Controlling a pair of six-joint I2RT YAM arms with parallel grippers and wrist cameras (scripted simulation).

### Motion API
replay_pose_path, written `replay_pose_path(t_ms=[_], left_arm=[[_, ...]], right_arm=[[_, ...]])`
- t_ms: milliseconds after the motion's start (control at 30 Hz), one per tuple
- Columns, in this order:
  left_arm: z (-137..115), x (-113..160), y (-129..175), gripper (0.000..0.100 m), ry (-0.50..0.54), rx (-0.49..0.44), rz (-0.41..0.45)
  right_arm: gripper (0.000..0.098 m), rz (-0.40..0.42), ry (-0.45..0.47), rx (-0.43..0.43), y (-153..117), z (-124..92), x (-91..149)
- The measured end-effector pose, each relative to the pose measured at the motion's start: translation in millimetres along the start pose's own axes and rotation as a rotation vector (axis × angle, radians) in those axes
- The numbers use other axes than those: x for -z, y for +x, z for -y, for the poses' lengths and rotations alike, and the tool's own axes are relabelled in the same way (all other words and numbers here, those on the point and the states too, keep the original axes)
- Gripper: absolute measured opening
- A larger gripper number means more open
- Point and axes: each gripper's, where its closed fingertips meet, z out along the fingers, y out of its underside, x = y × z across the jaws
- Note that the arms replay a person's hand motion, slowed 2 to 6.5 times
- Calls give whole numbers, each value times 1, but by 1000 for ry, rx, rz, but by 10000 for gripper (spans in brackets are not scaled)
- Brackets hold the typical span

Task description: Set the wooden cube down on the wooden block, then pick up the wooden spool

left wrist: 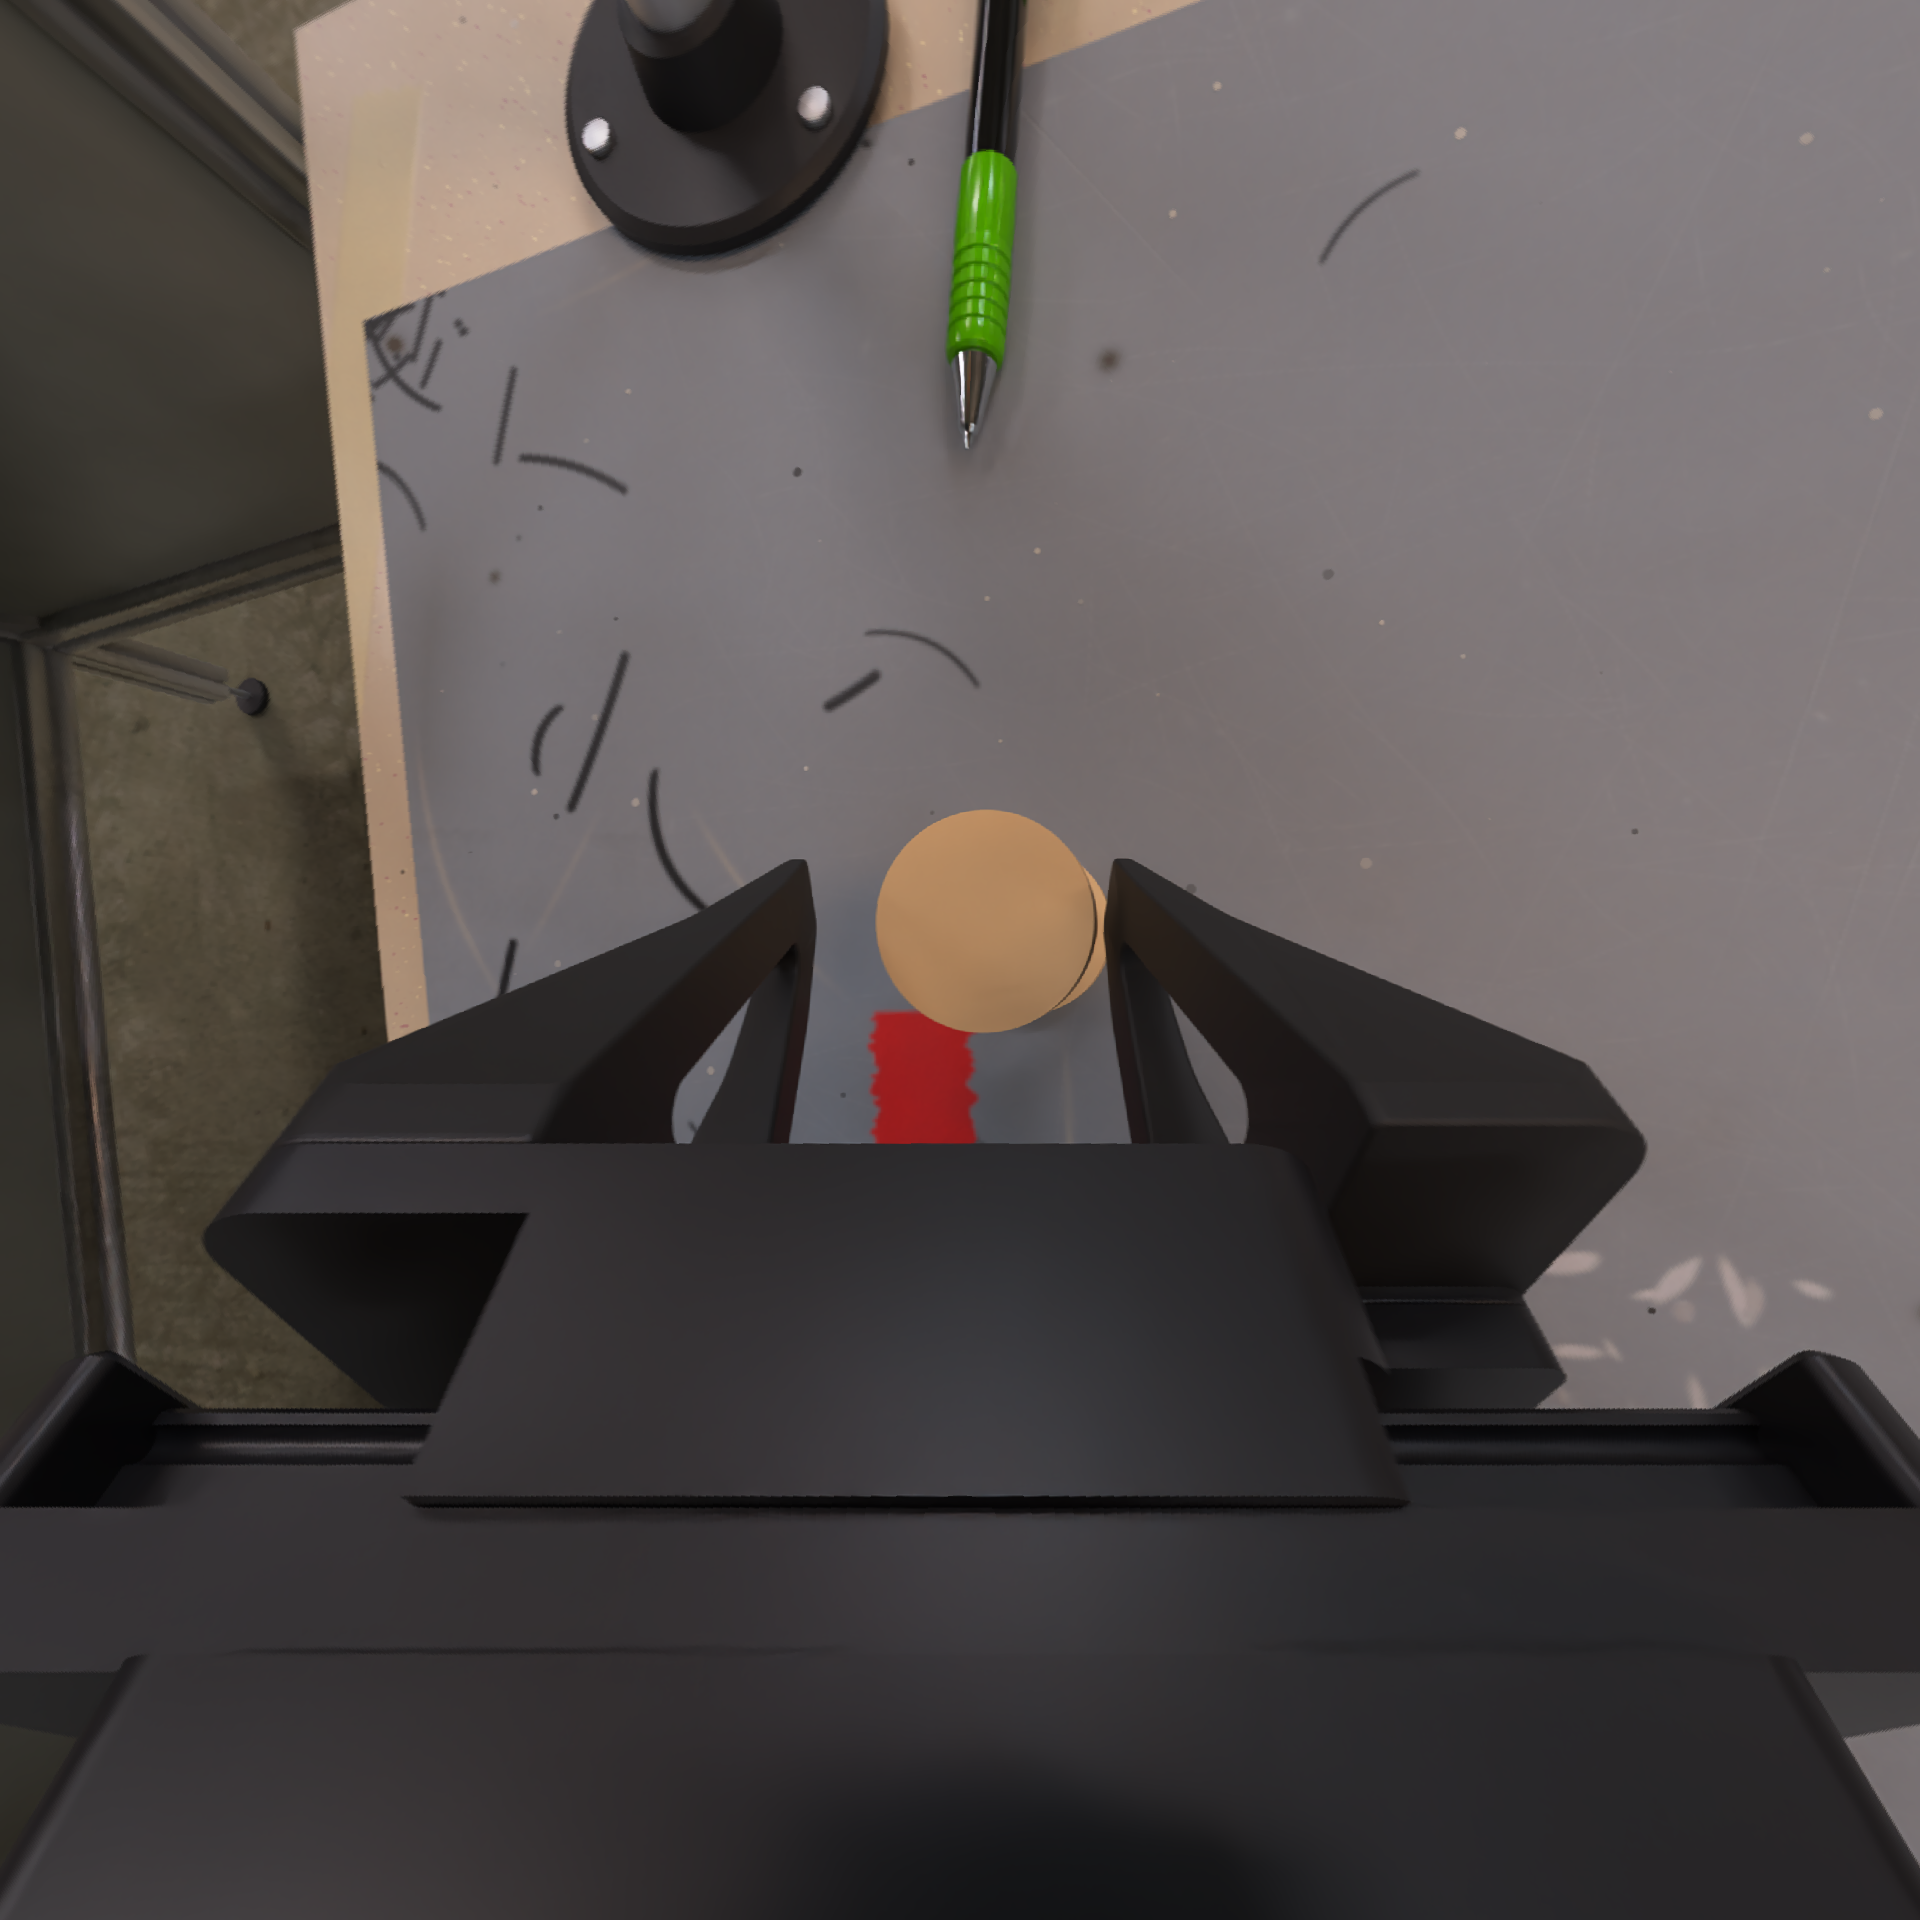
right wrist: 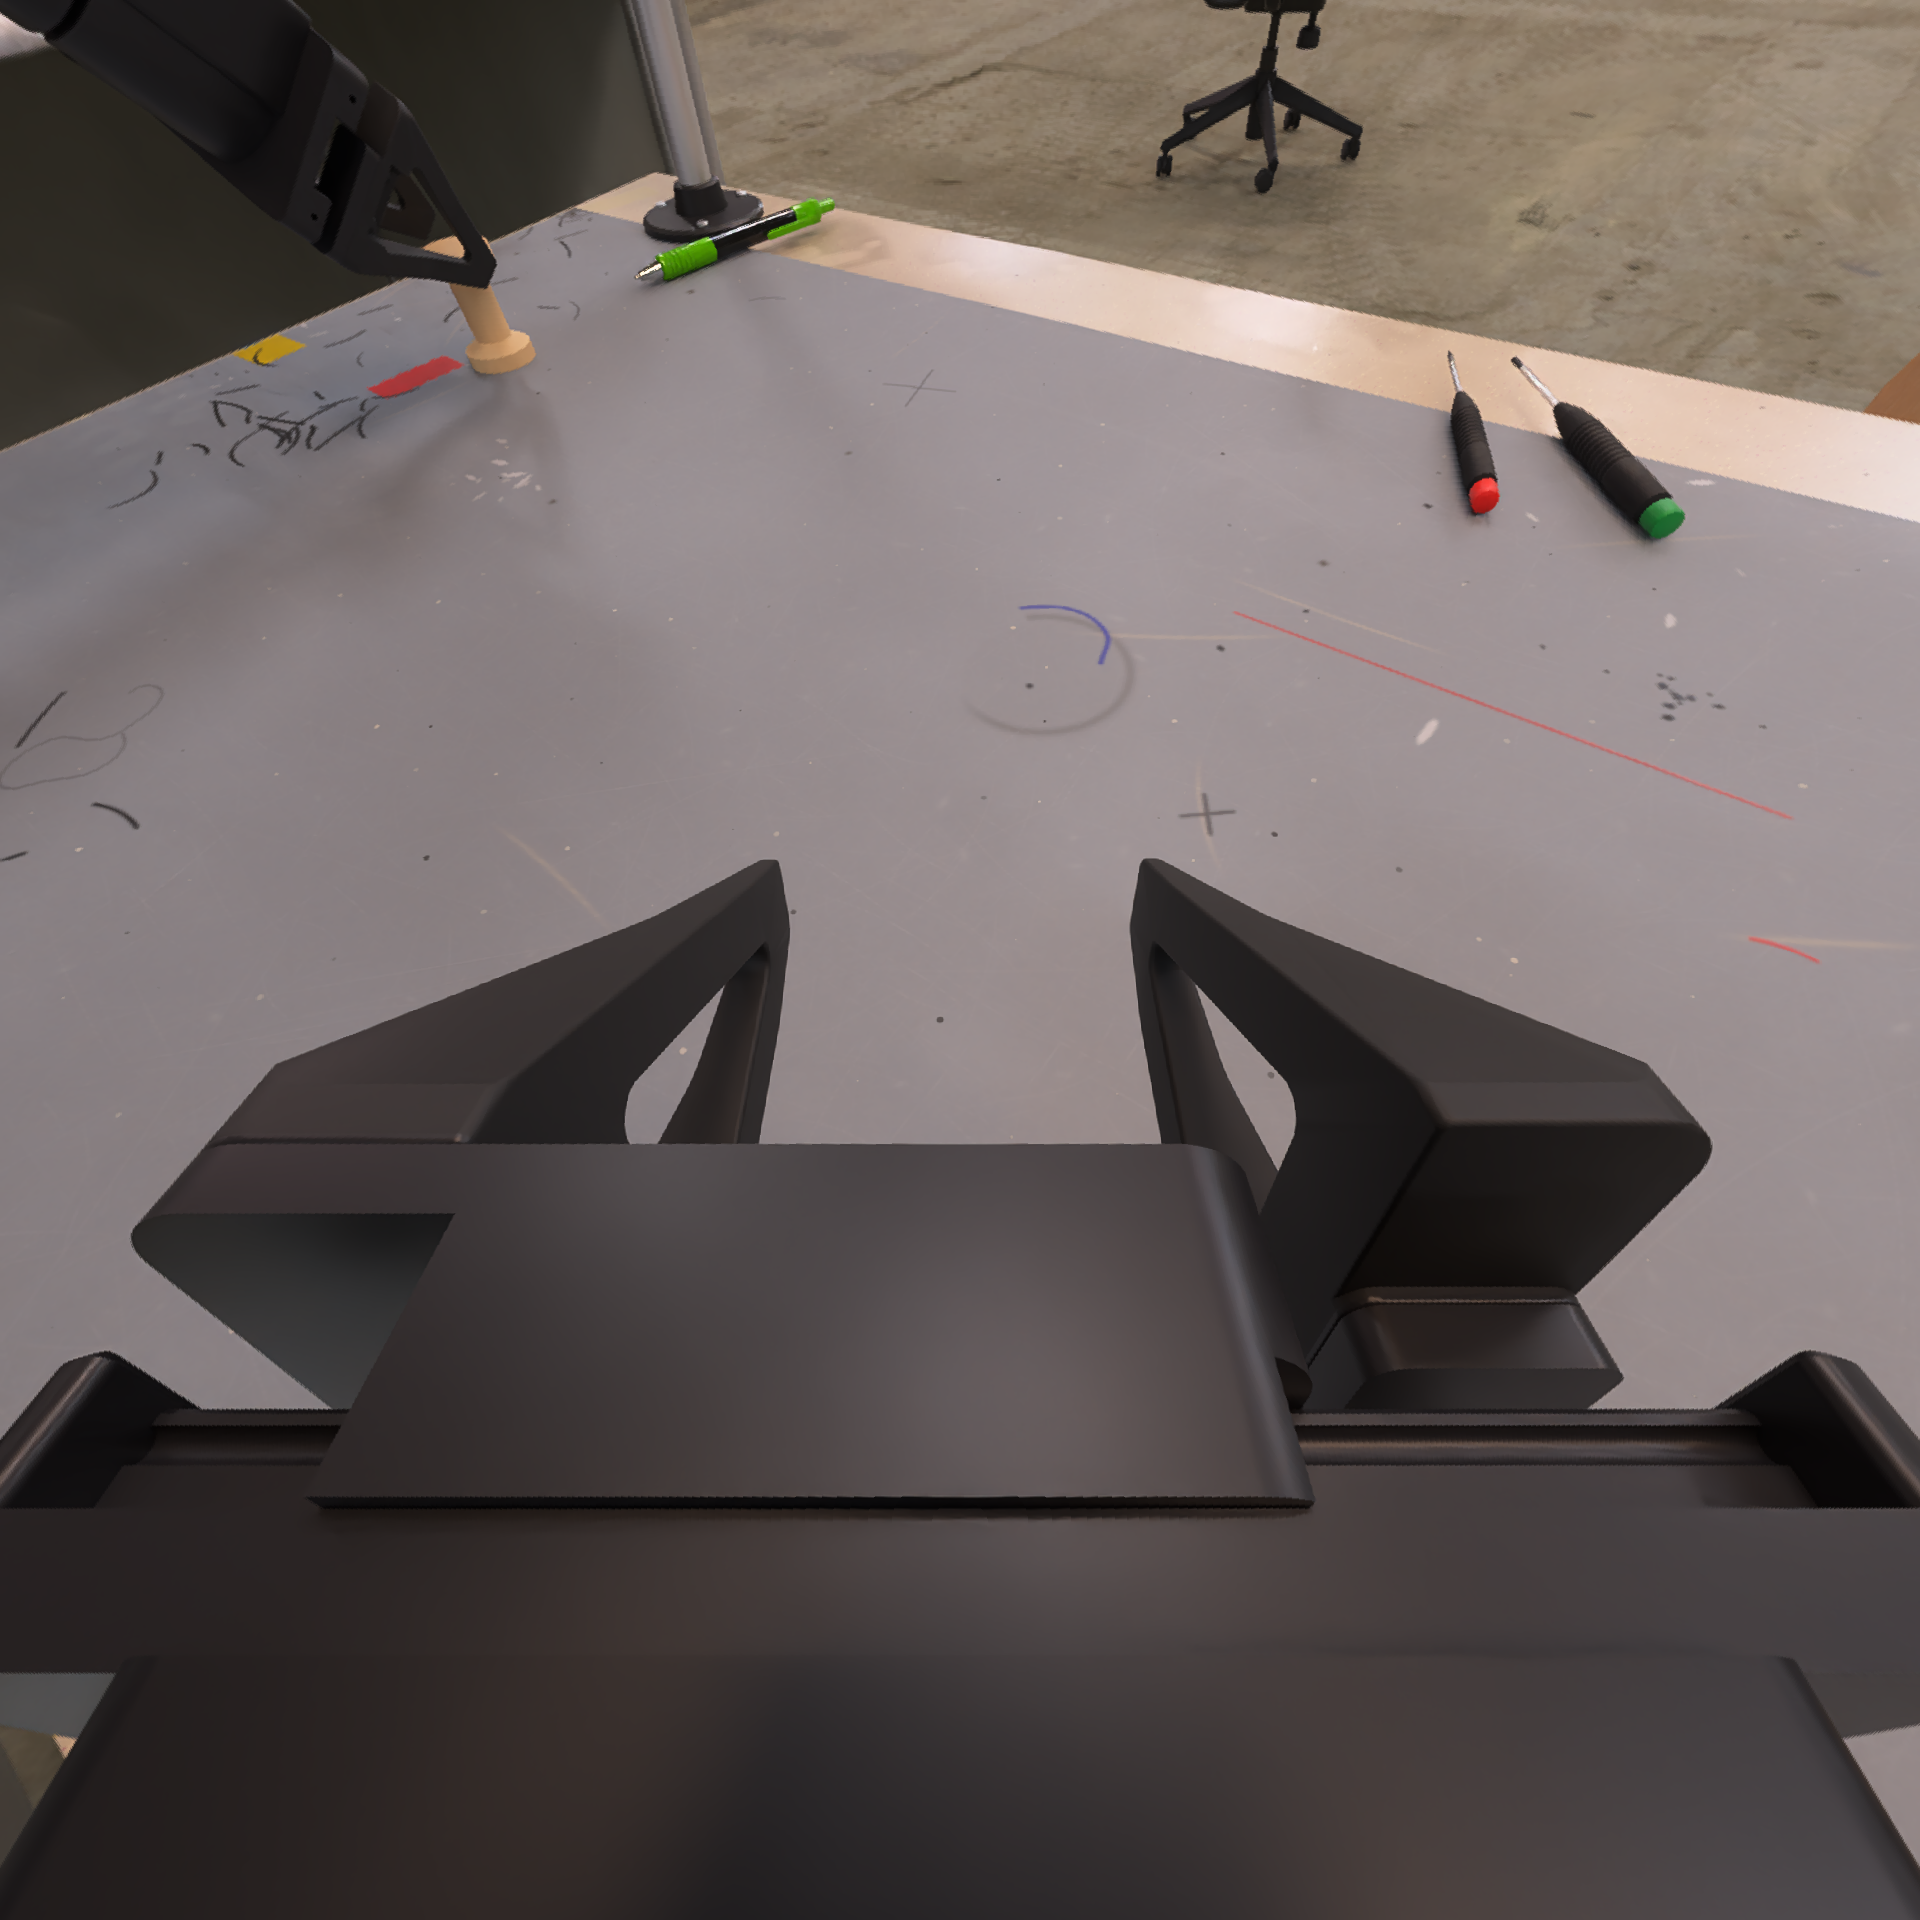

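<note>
- The right gripper [right wrist: 961,894] hangs low over the grey mat [right wrist: 935,727] with its jaws spread wide and nothing between them — only bare, scuffed surface shows in the gap
- Past its fingertips, the mat carries a faint ring with a blue arc, a thin red line and small pencilled crosses
- Off to the right near the mat's far edge lie two black-handled screwdrivers, one with a red cap [right wrist: 1473,452] and one with a green cap [right wrist: 1610,457], side by side and apart from each other
- The left gripper [left wrist: 961,914] points straight down with the wooden spool [left wrist: 982,920] between its fingers; the right finger [left wrist: 1127,935] sits against the spool's rim, the left finger [left wrist: 795,935] stands a little clear of it, so I cannot tell whether the grip has closed
- In the right wrist view the spool [right wrist: 497,338] stands upright, its lower flange on the mat and its top between the left gripper's [right wrist: 457,260] tips
- A red patch [left wrist: 923,1075] lies just beside the spool, a yellow patch [right wrist: 270,349] a bit further on
- Beyond, a green-and-black pen [left wrist: 982,229] lies near a round black post base [left wrist: 727,114] at the table's corner
- Farthest off, an office chair [right wrist: 1262,104] stands on the concrete floor
</note>
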Motion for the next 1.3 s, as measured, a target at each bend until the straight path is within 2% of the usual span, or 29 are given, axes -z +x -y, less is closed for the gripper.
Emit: replay_pose_path(t_ms=[200, 433, 800, 1000, 1300], left_arm=[[1, -6, 5, 361, -8, 31, -49], [3, -7, 3, 356, 5, 80, -67], [7, 5, 0, 356, 47, 74, -47], [23, 37, -2, 356, 139, 43, -27], [55, 124, 21, 356, 374, -38, -12]], right_arm=[[561, 7, -6, 0, -1, -1, -1], [553, 9, -13, 5, -2, -2, 0], [544, 16, -13, 6, -4, -1, 0], [540, 15, -7, 15, -3, 1, 0], [531, 7, 12, 22, 0, 6, 1]])
